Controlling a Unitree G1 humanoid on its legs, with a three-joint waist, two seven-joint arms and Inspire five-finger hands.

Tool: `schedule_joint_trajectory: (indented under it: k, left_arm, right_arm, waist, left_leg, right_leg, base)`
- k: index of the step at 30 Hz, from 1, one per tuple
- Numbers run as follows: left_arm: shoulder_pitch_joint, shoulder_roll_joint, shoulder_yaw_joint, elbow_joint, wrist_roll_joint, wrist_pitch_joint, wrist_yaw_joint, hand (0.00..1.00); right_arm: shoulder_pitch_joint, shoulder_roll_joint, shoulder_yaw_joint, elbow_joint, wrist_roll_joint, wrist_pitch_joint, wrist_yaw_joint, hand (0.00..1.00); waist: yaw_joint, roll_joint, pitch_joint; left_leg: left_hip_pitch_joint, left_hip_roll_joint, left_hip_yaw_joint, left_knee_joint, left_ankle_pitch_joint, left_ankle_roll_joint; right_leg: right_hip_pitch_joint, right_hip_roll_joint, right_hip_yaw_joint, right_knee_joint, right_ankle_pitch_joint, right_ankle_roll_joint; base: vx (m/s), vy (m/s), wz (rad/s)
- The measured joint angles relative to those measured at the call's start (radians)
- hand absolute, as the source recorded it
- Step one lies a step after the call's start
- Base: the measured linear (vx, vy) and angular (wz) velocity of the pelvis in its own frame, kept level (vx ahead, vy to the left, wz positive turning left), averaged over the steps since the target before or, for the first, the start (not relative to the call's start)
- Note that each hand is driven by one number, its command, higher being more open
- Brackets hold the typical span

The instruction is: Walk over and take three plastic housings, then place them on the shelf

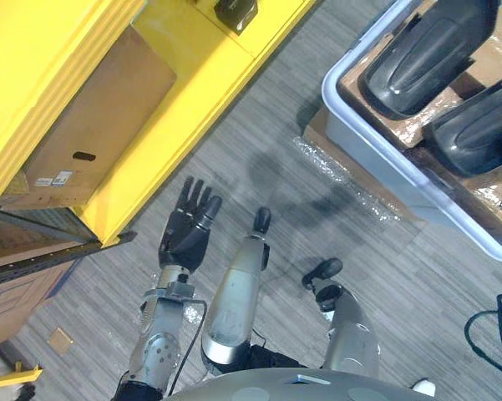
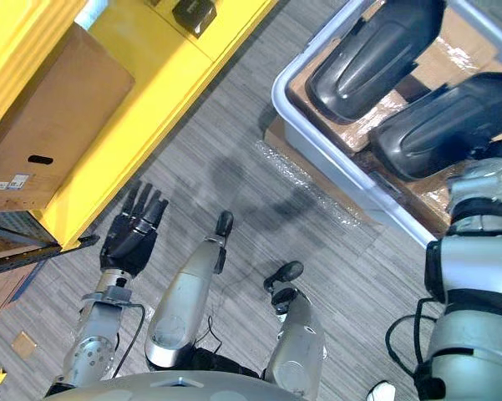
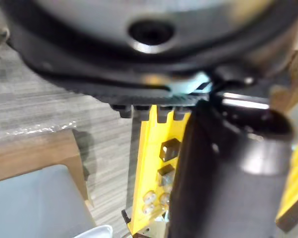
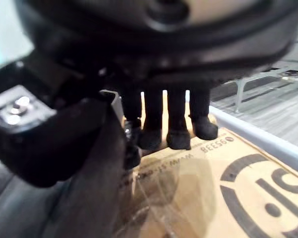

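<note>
On the robot's left rises a yellow shelf (image 1: 192,67), with a brown cardboard box (image 1: 92,125) tucked under one of its levels and a small black object (image 1: 235,12) lying on its far end. Grey striped floor (image 1: 259,109) runs between the shelf and a pale grey bin (image 1: 401,148) on the right. A crinkled sheet of clear plastic film (image 1: 334,171) lies on the floor just beside the bin's near wall, between the robot and the bin. A small brown square (image 1: 60,340) lies on the floor near the shelf's foot.

Inside the bin, on a lining of printed cardboard (image 4: 188,198), two dark plastic housings lie side by side: the farther housing (image 1: 426,54) and the nearer housing (image 1: 476,129) (both long, rounded and glossy).

The right arm reaches over the bin's rim beside the nearer housing. The right hand (image 4: 178,119) has its fingers straight in a row, tips down at the cardboard (whether they touch it I cannot tell). Its thumb is spread apart from them, next to a dark curved surface, and the hand grips the nearer housing. The left hand (image 1: 186,234) hangs over the floor near the shelf's base, fingers straight and slightly fanned, holding nothing.
</note>
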Motion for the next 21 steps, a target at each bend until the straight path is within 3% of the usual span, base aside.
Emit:
schedule_joint_trajectory:
  k: [2,6,10,14,15,20,21]
  left_arm:
    - [0.001,0.015,0.025,-0.004,0.002,0.002,0.001,1.00]
    - [0.055,0.024,0.057,-0.082,0.016,0.006,0.003,1.00]
    - [0.065,0.022,0.057,-0.121,0.090,0.017,0.002,1.00]
    - [0.023,0.027,0.053,-0.152,0.195,0.127,-0.007,1.00]
    - [-0.007,0.031,0.039,-0.151,0.251,0.186,-0.009,1.00]
    - [-0.110,0.064,-0.021,-0.120,0.330,0.346,-0.031,1.00]
    - [-0.146,0.075,-0.021,-0.095,0.338,0.394,-0.052,1.00]
  right_arm:
    - [0.041,0.034,0.000,-0.032,0.000,-0.013,0.000,0.00]
    - [0.158,0.109,-0.001,-0.171,-0.029,-0.020,-0.009,0.00]
    - [0.235,0.137,-0.002,-0.354,-0.036,-0.022,-0.056,0.00]
    - [0.289,0.192,-0.020,-0.503,-0.105,-0.024,-0.092,0.00]
    - [0.312,0.217,-0.022,-0.548,-0.130,-0.025,-0.095,0.00]
    - [0.365,0.239,-0.024,-0.660,-0.248,-0.055,-0.095,0.00]
    - [0.375,0.245,-0.028,-0.691,-0.279,-0.080,-0.095,0.00]
  waist:
    - [-0.002,-0.023,0.010]
    - [-0.013,-0.097,0.013]
    - [-0.038,-0.116,0.006]
    - [-0.069,-0.155,-0.053]
    - [-0.086,-0.171,-0.103]
    - [-0.123,-0.173,-0.199]
    - [-0.144,-0.167,-0.215]
  left_leg:
    - [0.047,0.005,0.006,-0.039,0.010,-0.010]
    - [0.158,0.011,0.019,-0.161,0.066,-0.031]
    - [0.263,0.013,0.039,-0.247,0.091,-0.040]
    - [0.357,0.017,0.065,-0.355,0.122,-0.052]
    - [0.375,0.018,0.077,-0.383,0.126,-0.055]
    - [0.478,0.016,0.131,-0.452,0.127,-0.056]
    - [0.515,0.015,0.147,-0.462,0.127,-0.056]
  right_leg:
    - [0.032,0.009,0.004,-0.022,0.000,0.000]
    - [0.101,0.030,0.003,-0.073,0.009,-0.002]
    - [0.178,0.045,0.005,-0.120,0.015,0.002]
    - [0.231,0.064,0.017,-0.175,0.024,0.005]
    - [0.237,0.069,0.024,-0.193,0.028,0.008]
    - [0.306,0.081,0.053,-0.254,0.045,0.027]
    - [0.338,0.084,0.061,-0.272,0.054,0.031]
  base:
    - [-0.06,-0.056,-0.08]
    - [0.02,-0.092,-0.01]
    - [0.05,-0.066,-0.06]
    - [0.09,-0.042,-0.13]
    - [0.13,-0.023,-0.20]
    - [0.12,-0.014,-0.24]
    - [0.10,-0.010,-0.25]
